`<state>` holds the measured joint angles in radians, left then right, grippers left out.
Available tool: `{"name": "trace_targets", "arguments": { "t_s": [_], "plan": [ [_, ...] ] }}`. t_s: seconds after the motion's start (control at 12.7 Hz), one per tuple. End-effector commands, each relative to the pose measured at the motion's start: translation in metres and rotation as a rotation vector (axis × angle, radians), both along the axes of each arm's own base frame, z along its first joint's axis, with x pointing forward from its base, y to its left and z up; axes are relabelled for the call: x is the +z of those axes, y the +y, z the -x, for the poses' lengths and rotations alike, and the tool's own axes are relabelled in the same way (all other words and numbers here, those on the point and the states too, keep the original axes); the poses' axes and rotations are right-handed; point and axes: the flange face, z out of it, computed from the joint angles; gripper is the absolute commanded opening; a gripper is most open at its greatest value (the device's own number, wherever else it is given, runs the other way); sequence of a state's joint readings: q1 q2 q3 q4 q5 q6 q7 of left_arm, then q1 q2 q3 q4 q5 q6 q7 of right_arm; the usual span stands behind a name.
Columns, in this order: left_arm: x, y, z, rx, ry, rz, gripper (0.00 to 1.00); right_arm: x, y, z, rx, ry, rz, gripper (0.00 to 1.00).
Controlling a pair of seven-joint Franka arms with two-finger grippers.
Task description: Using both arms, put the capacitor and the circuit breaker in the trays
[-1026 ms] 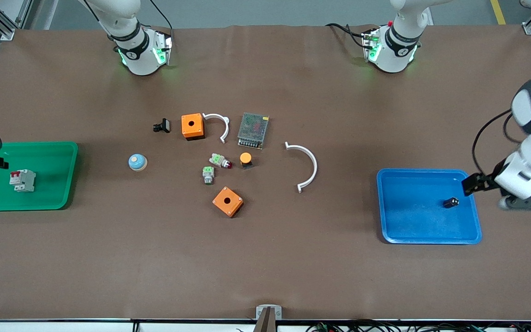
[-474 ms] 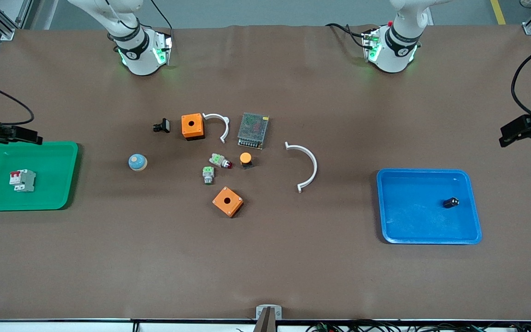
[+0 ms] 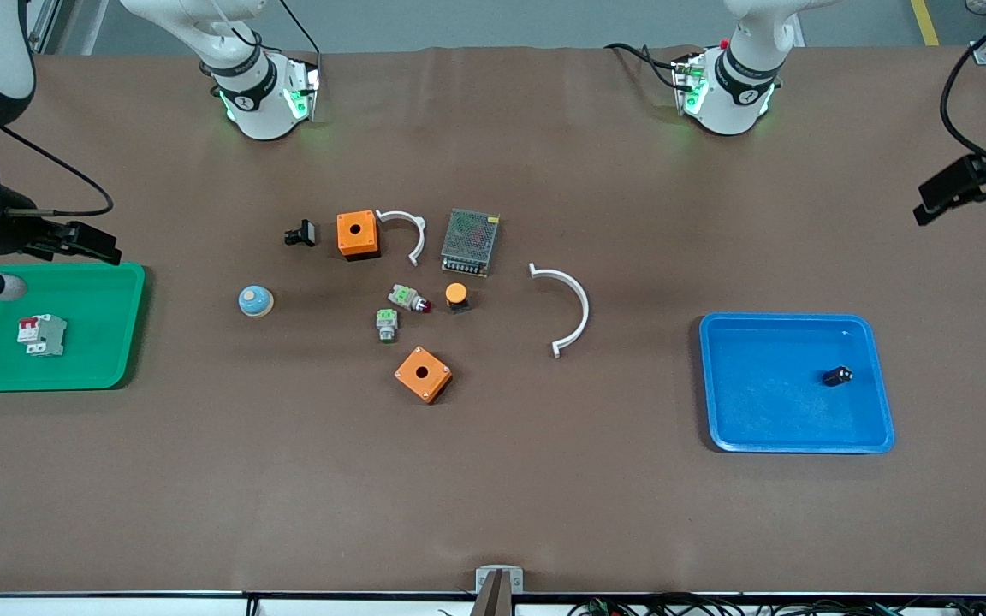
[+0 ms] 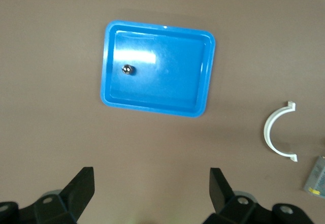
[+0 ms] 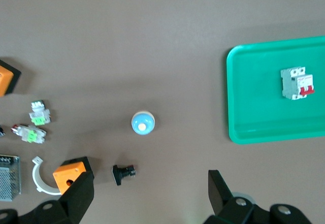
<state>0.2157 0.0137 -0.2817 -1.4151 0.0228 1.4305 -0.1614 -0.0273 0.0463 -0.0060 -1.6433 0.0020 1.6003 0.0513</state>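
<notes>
The capacitor [image 3: 838, 376] lies in the blue tray [image 3: 767, 385] at the left arm's end of the table; it also shows in the left wrist view [image 4: 128, 70] in that tray [image 4: 167, 76]. The circuit breaker [image 3: 41, 334] lies in the green tray [image 3: 91, 316] at the right arm's end; the right wrist view shows it [image 5: 297, 83] in that tray [image 5: 259, 102]. My left gripper [image 3: 947, 192] [image 4: 151, 191] is open and empty, high over bare table beside the blue tray. My right gripper [image 3: 82, 243] [image 5: 150, 193] is open and empty, high over the table by the green tray's edge.
Mid-table lie two orange boxes [image 3: 358, 234] [image 3: 423, 374], two white arcs [image 3: 576, 299] [image 3: 412, 231], a mesh-topped box [image 3: 470, 242], a blue-domed button [image 3: 255, 301], a black clip part [image 3: 300, 233], an orange-capped button [image 3: 456, 295] and two green-topped parts [image 3: 386, 323] [image 3: 407, 297].
Both grippers have risen and drawn away from their trays toward the bases' side of the table. The capacitor and the circuit breaker have stayed in their trays.
</notes>
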Motion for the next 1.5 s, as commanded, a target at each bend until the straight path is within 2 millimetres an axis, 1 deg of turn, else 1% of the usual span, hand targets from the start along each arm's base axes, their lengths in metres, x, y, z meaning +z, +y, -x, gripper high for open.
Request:
{"name": "trace_targets", "arguments": {
  "t_s": [0.0,0.16,0.24,0.32,0.39,0.47,0.55,1.03,1.18,1.42],
  "plan": [
    [-0.002,-0.013,0.013,-0.001,0.031,0.007,1.0,0.032,-0.004,-0.001,-0.014,-0.064,-0.021,1.0],
    [-0.003,-0.016,0.021,-0.007,0.037,0.004,1.0,0.061,-0.009,-0.007,-0.022,-0.124,-0.019,1.0],
    [-0.003,-0.014,0.021,-0.002,0.038,0.005,1.0,0.072,-0.009,-0.008,-0.024,-0.145,-0.017,1.0],
    [0.001,-0.014,0.024,-0.003,0.03,0.004,1.0,0.075,-0.009,-0.01,-0.024,-0.159,-0.018,1.0],
    [0.003,-0.015,0.026,-0.005,0.027,0.003,1.0,0.075,-0.01,-0.01,-0.024,-0.161,-0.015,1.0],
    [0.0,-0.012,0.024,-0.004,0.032,0.007,1.0,0.075,-0.01,-0.01,-0.022,-0.162,-0.013,1.0],
    [-0.002,-0.014,0.022,-0.007,0.032,0.007,1.0,0.075,-0.011,-0.01,-0.023,-0.162,-0.011,1.0],
    [-0.002,-0.017,0.019,-0.015,0.023,0.009,1.0,0.077,-0.012,-0.01,-0.025,-0.167,-0.014,1.0],
    [-0.003,-0.021,0.018,-0.024,0.023,0.01,1.0,0.078,-0.012,-0.01,-0.027,-0.168,-0.014,1.0],
    [-0.004,-0.029,0.018,-0.105,0.027,0.007,1.0,0.078,-0.011,-0.01,-0.025,-0.168,-0.016,1.0]
  ]
}}
